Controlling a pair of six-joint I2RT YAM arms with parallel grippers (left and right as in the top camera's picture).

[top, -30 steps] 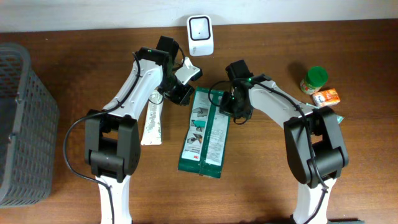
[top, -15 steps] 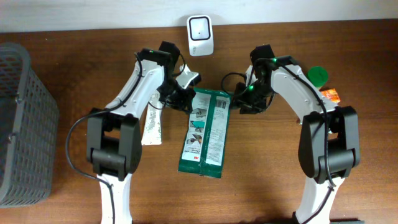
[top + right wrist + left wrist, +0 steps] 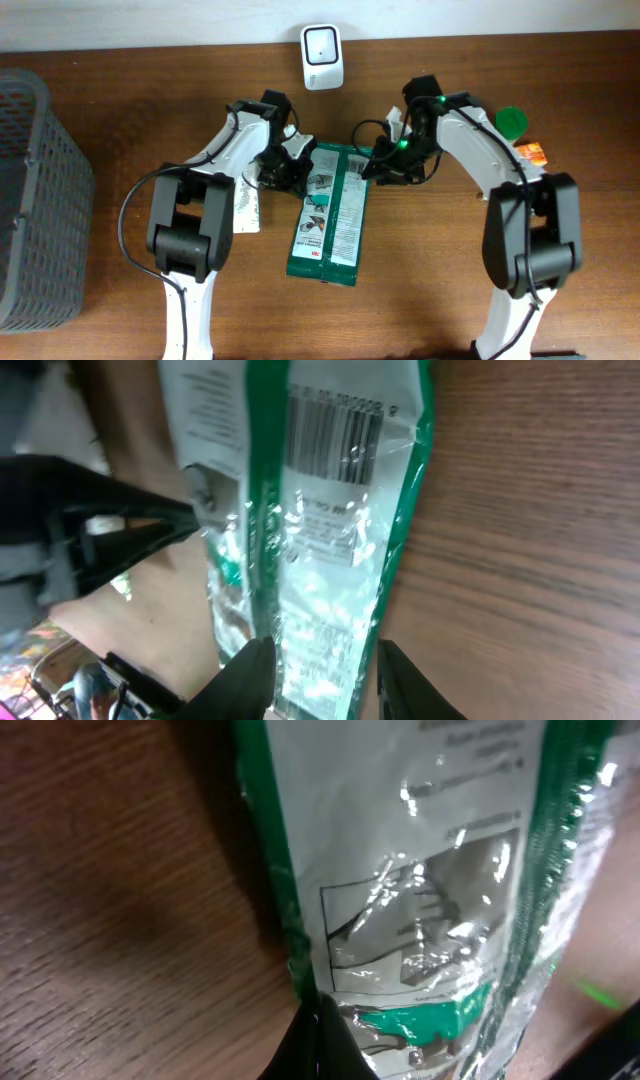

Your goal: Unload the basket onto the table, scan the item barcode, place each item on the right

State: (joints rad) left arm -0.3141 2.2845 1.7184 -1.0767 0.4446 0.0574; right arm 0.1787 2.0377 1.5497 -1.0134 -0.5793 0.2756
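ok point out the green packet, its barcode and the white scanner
green packet [image 3: 330, 215], overhead view, middle of its printed face
barcode [image 3: 335, 425], right wrist view, centre of the black bars
white scanner [image 3: 321, 45], overhead view, on its dark window

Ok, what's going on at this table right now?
Two robot arms are working on a green-and-white packet lying on the table. The left gripper is shut on its far left edge; the right gripper is part open above the far right edge. The barcode faces up, and the white scanner stands apart beyond the packet.
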